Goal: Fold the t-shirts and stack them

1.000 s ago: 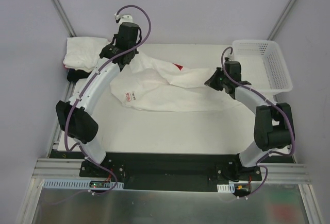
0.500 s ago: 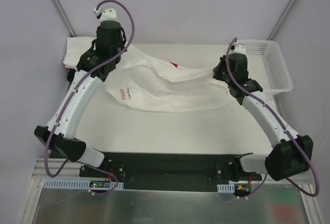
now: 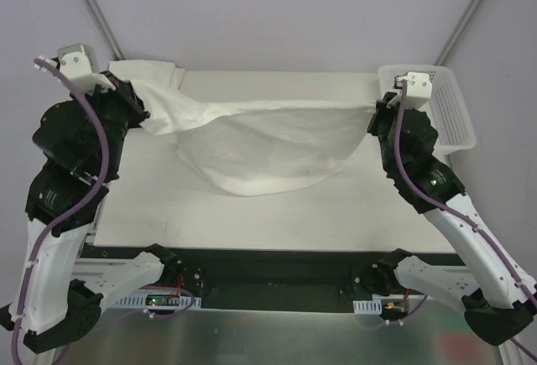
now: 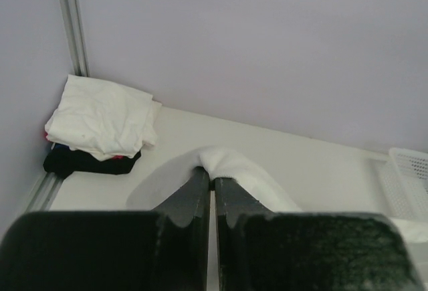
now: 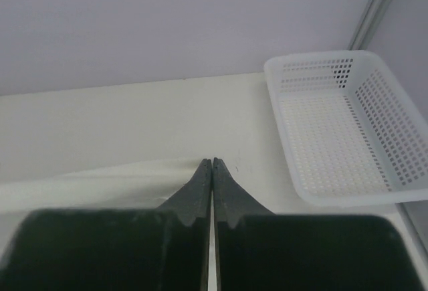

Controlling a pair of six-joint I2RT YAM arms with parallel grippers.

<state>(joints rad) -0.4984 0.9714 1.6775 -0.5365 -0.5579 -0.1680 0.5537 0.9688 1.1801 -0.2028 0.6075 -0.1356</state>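
White t-shirt [image 3: 260,151] stretched, long axis left-right; left fingers [image 4: 190,194], right fingers [image 5: 197,190] pinched shut on ends.

The spread t-shirt [image 3: 260,151], left of the basket [image 3: 457,134], was seen to be plain white, while the basket itself was white and patterned with rows of small holes. In the corner farthest from the basket, a white shirt [image 4: 100,117] was laid over a thin red edge [image 4: 119,158] and a black shirt [image 4: 77,162]. The table [image 3: 252,214] was coloured off-white, and the arms [image 3: 470,231] white with black joints and purple cables [image 3: 92,172].
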